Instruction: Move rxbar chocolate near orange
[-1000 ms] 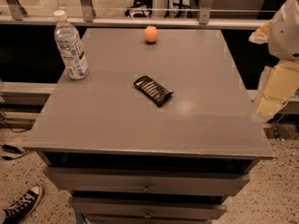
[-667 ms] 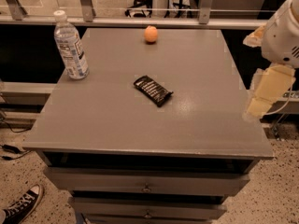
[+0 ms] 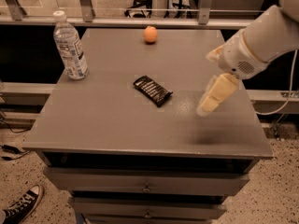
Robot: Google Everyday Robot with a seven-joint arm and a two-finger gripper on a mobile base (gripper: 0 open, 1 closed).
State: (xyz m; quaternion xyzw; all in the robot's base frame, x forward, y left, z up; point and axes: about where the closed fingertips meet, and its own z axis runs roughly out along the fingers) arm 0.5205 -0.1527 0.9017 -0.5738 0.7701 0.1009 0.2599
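Note:
The rxbar chocolate (image 3: 152, 90), a flat black wrapper with white lines, lies at the middle of the grey tabletop (image 3: 103, 120), turned diagonally. The orange (image 3: 150, 34) sits near the table's far edge, well behind the bar. My gripper (image 3: 214, 97), cream-coloured, hangs above the right part of the table, to the right of the bar and apart from it. It holds nothing that I can see.
A clear water bottle (image 3: 70, 46) stands upright at the far left of the table. A metal railing (image 3: 140, 20) runs behind the table. Drawers (image 3: 147, 185) are below the top. A sneaker (image 3: 21, 206) is on the floor at bottom left.
My arm has swung in from the right edge of the table, moving the gripper left over the tabletop toward the bar. The bar, orange and bottle have not moved.

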